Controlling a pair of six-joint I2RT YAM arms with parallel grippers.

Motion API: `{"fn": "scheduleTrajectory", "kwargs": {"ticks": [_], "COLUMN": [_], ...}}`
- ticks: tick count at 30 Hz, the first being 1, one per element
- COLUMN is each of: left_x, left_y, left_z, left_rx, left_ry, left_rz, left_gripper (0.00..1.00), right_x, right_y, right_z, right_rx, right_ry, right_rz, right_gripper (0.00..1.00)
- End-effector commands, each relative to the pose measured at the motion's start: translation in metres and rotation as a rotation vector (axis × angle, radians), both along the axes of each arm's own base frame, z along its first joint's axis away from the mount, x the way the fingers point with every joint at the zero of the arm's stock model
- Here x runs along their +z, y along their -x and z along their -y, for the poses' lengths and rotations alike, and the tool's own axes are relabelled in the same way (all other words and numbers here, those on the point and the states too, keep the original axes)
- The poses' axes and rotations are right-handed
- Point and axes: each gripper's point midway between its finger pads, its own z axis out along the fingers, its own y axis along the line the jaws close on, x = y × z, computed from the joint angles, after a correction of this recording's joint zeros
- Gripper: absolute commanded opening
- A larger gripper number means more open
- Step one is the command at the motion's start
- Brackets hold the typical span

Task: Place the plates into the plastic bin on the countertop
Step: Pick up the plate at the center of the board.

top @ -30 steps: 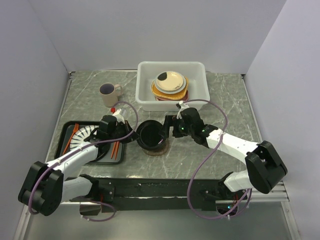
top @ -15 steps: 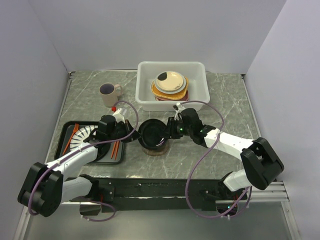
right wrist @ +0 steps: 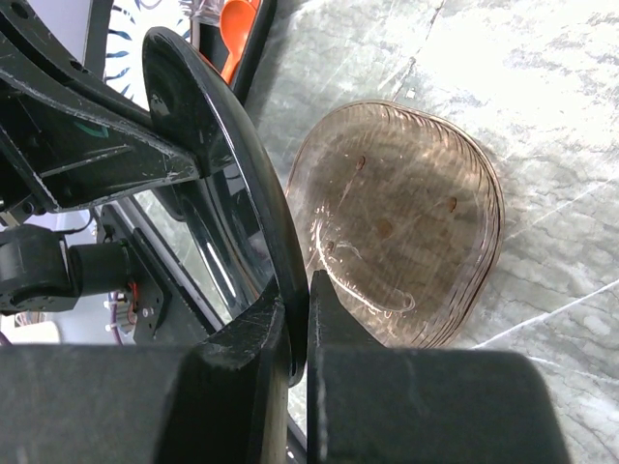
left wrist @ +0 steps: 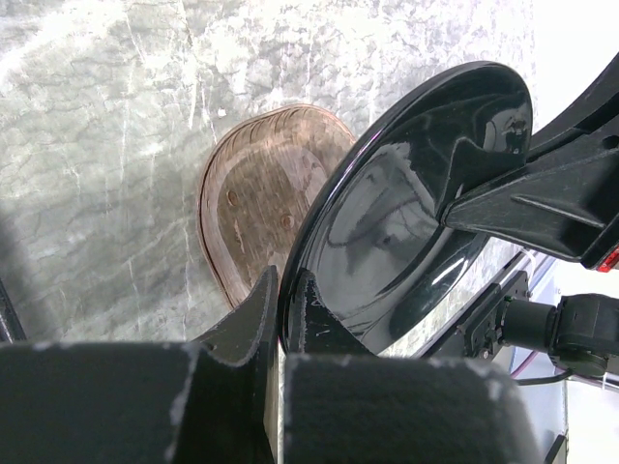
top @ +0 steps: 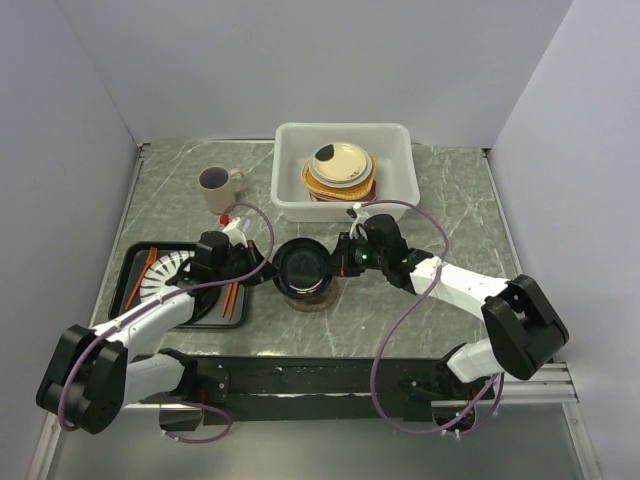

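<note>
Item 1, your left gripper (left wrist: 285,290): clenched on the left rim of the dark plate (left wrist: 416,213), with the rim pinched between both fingers.

Item 2, your right gripper (right wrist: 298,300): clenched on the opposite, right rim of the same dark plate.

Item 3, dark plate: held between your two grippers, tilted, over the middle of the countertop (top: 450,200).

Item 4, brown plate (right wrist: 406,242): translucent and ribbed. It lies flat on the countertop directly under the dark plate, apart from it.

Item 5, plastic bin (top: 290,135): stands at the far edge, just beyond the grippers. It holds a stack of plates (top: 340,163), cream on top with orange below.

Item 6, mug (top: 218,186): upright, left of the bin.

Item 7, black tray (top: 128,270): sits at the near left. It carries a striped plate (top: 165,270) and orange utensils (top: 232,297).
</note>
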Motion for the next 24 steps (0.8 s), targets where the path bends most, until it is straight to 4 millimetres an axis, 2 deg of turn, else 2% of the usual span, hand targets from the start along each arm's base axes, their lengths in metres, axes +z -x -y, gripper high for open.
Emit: {"fn": "scheduleTrajectory", "kwargs": {"ticks": [1,4,5,7,8,11,17,24], "left_x": [0.035,0.036,0.035,0.034,0.034,0.033,0.032,0.035], "left_y": [-0.005,-0.006,-0.006,-0.006,-0.006,-0.006,-0.007,-0.007], "left_z": [0.013,0.011,0.011,0.01,0.01,0.009,0.005,0.0], "left_rx": [-0.035,-0.028,-0.025,-0.024,-0.023,-0.019,0.004,0.024], "left_ry": [0.054,0.044,0.042,0.039,0.039,0.035,0.018,0.006], "left_rz": [0.101,0.107,0.106,0.103,0.106,0.104,0.106,0.128], "left_gripper": [0.06,0.31,0.45,0.57,0.69,0.84,0.97,0.99], "right_x": [0.01,0.01,0.01,0.009,0.009,0.01,0.011,0.011], "right_y": [-0.011,-0.012,-0.013,-0.012,-0.012,-0.013,-0.014,-0.015], "right_z": [-0.001,0.0,0.0,0.001,0.001,0.001,0.002,0.001], "right_rx": [-0.031,-0.036,-0.039,-0.042,-0.042,-0.047,-0.049,-0.051], "right_ry": [0.004,0.008,0.008,0.013,0.012,0.012,0.016,0.019], "right_rz": [0.079,0.079,0.078,0.076,0.074,0.078,0.082,0.08], "right_gripper": [0.0,0.0,0.0,0.0,0.0,0.0,0.0,0.0]}}
